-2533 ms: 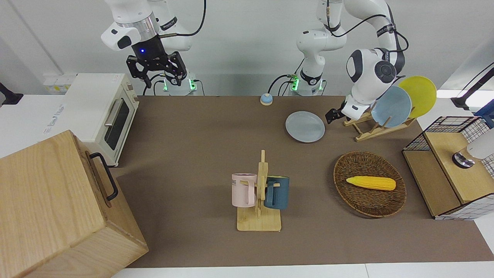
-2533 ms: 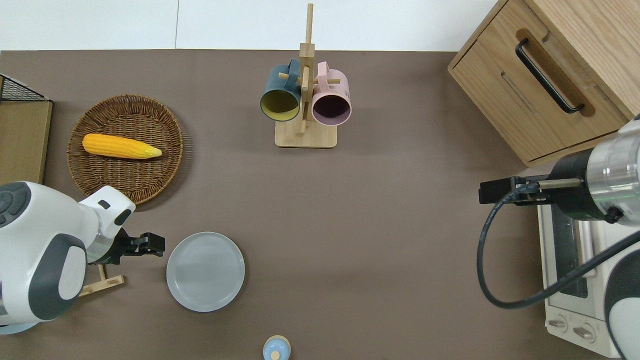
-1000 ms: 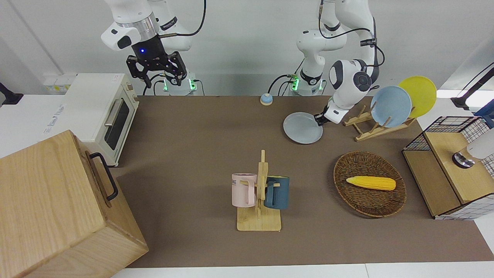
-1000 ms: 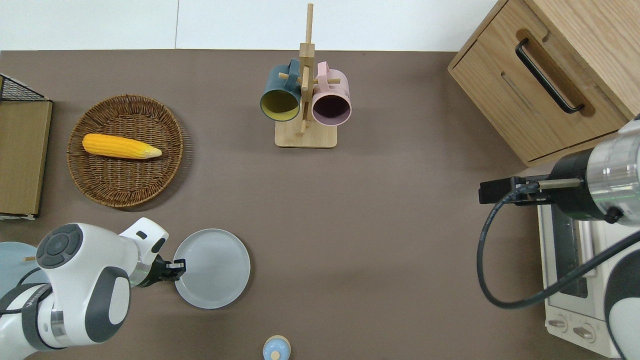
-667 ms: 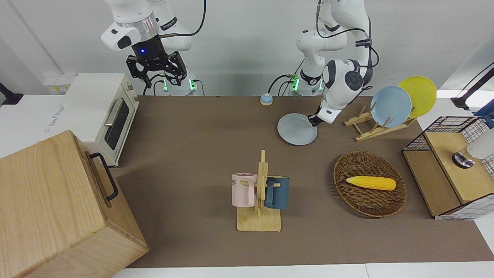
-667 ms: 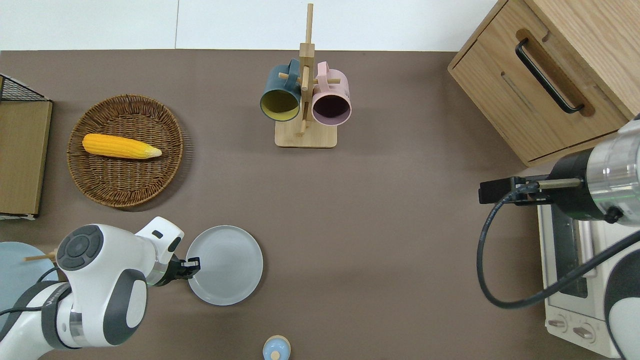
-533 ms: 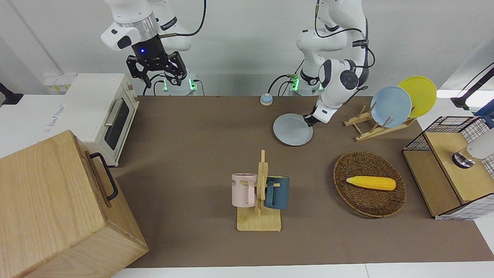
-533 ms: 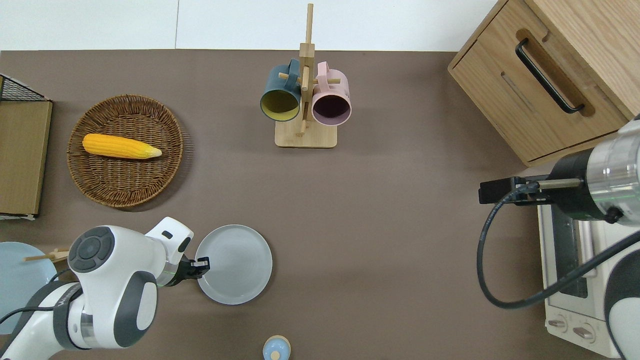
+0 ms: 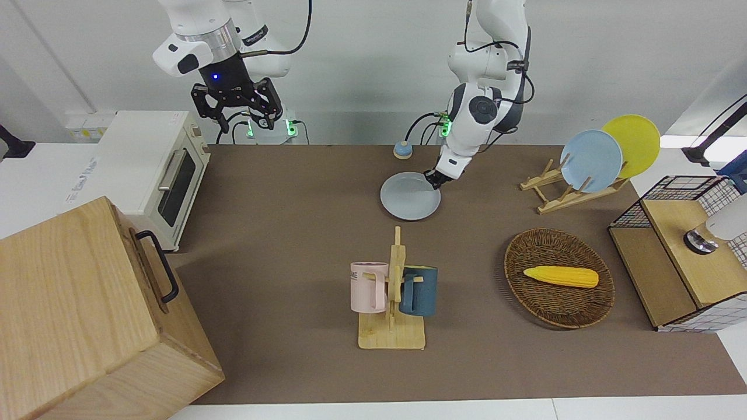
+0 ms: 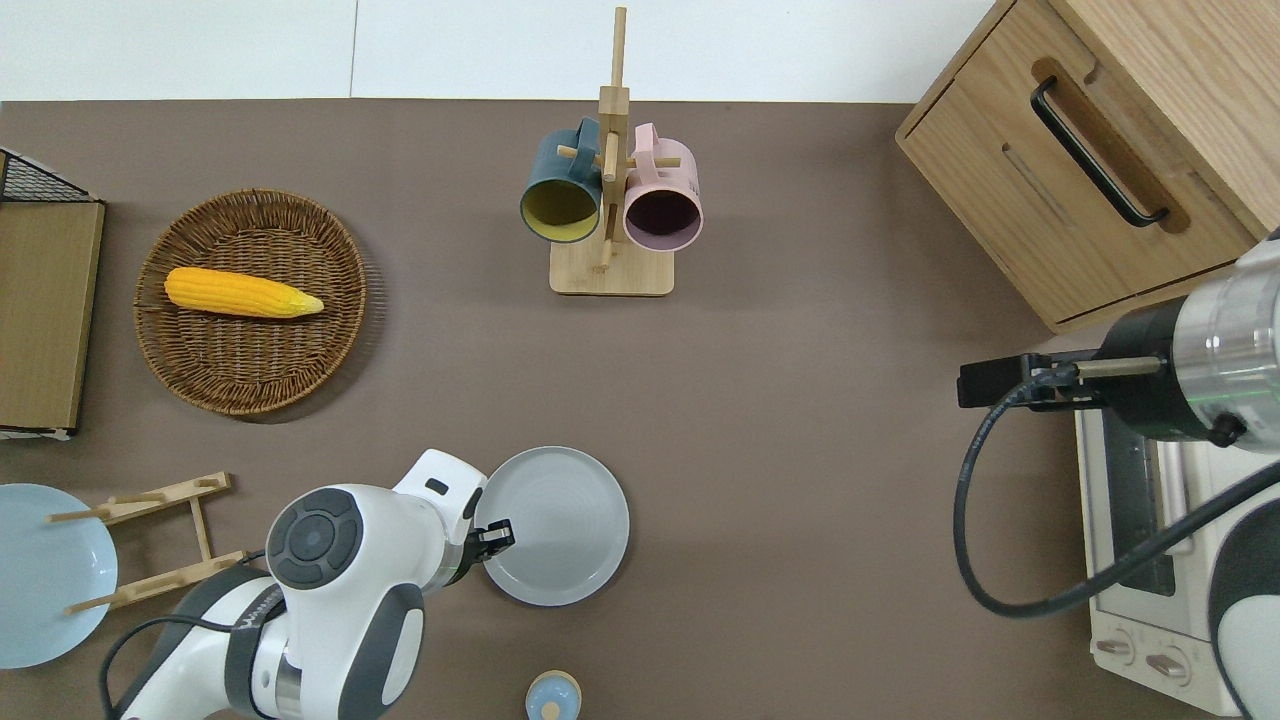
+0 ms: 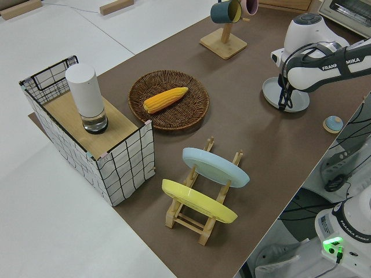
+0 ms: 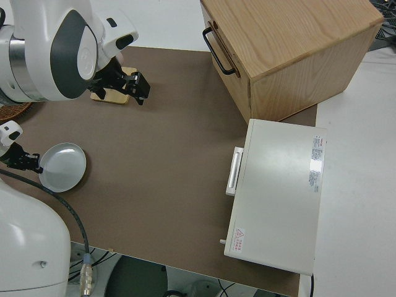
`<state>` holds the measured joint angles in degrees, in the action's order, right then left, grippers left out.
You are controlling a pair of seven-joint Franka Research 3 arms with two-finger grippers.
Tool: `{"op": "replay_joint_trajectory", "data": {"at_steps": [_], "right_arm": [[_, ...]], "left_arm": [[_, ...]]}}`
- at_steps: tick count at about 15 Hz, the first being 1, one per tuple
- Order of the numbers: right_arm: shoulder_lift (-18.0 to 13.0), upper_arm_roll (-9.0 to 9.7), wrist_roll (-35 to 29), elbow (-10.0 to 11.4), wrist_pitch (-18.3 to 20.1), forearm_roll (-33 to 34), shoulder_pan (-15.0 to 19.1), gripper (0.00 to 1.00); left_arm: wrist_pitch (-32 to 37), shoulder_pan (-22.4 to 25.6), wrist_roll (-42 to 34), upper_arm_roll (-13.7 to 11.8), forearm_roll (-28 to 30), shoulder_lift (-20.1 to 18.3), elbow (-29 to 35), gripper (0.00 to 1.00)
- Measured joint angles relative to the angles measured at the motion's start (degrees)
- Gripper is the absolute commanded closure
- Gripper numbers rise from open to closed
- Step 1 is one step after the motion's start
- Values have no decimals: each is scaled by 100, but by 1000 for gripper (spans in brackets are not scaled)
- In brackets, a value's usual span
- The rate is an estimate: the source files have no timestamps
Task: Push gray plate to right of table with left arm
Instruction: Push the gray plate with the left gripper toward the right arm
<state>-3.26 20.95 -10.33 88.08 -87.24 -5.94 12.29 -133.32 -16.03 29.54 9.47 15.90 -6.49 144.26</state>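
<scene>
So the left pincer [image 10: 497, 541] sits on the gray plate's [image 10: 560, 525] rim, shut on it; plate's flat on the brown surface [image 10: 800, 450], right arm parked.

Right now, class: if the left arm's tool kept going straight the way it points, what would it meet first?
The left tool points almost straight down, already at the gray plate rim. It meets that plate first; past it, the table right under it.
</scene>
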Motion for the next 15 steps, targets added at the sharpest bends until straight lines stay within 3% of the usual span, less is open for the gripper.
{"op": "replay_joint_trajectory", "data": {"at_steps": [5,13,15], "right_arm": [[0,0,0,0,0,0,0,5],[0,0,0,0,0,0,0,5],[0,0,0,0,0,0,0,5]], "left_arm": [[-655,-747,1036,58,50,362,-188,1000],[-959,-780,1845,752,59,583,-500,1000],[-976,-781,1921,817,59,606,-557,1000]]}}
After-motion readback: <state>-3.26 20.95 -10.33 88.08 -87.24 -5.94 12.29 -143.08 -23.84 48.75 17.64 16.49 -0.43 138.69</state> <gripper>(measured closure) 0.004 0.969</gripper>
